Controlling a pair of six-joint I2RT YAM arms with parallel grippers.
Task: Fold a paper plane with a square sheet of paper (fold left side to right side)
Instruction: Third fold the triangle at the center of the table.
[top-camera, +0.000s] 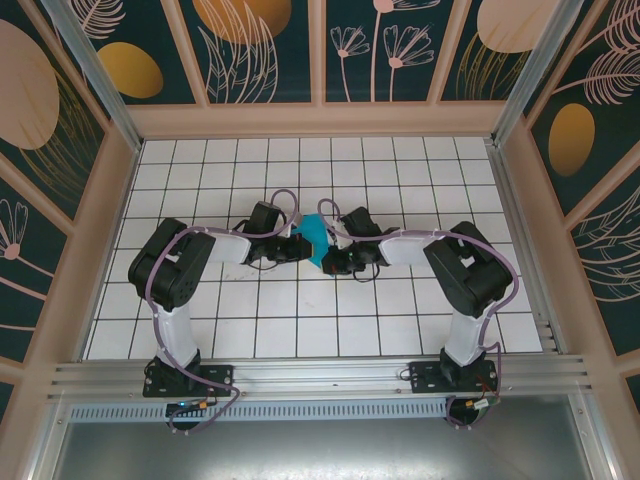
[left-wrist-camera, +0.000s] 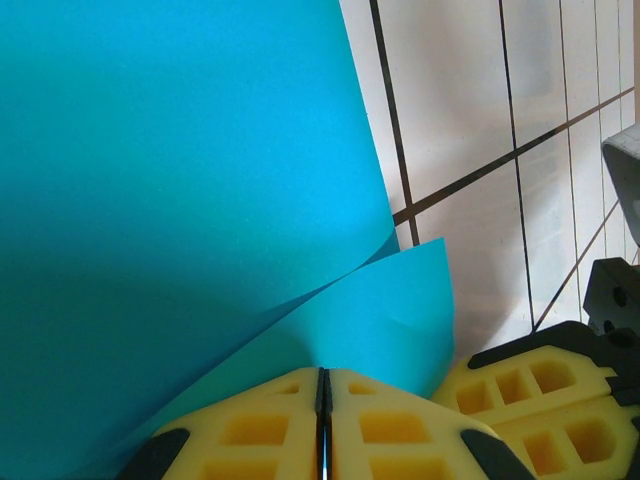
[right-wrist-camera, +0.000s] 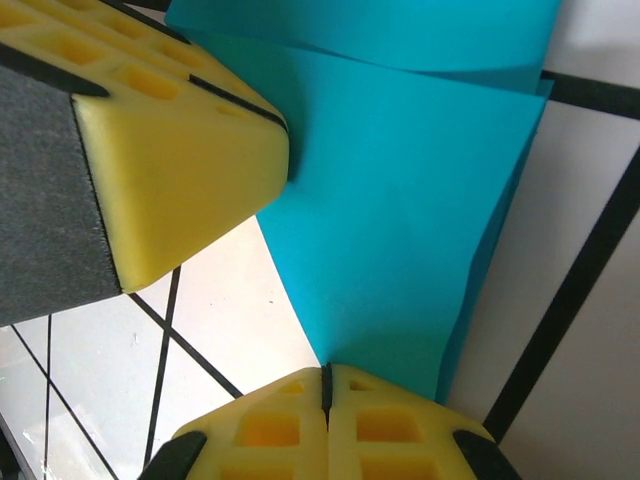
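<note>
The cyan-teal sheet of paper (top-camera: 318, 240) lies between both grippers at the middle of the tiled floor, bent into overlapping layers. In the left wrist view the paper (left-wrist-camera: 170, 180) covers most of the picture, a lower flap curling under the upper layer. My left gripper (left-wrist-camera: 323, 372) is shut, its yellow pads pinching the paper's edge. My right gripper (right-wrist-camera: 326, 368) is shut on another edge of the paper (right-wrist-camera: 400, 210). The two grippers (top-camera: 297, 243) (top-camera: 336, 256) stand close together, left of and right of the sheet. The left gripper's yellow finger (right-wrist-camera: 170, 150) touches the paper at the upper left.
White floor tiles (top-camera: 300, 320) with dark grid lines spread around the arms. Wooden walls with patterned panels (top-camera: 260, 40) enclose the floor on three sides. An aluminium rail (top-camera: 320, 375) carries both arm bases at the near edge.
</note>
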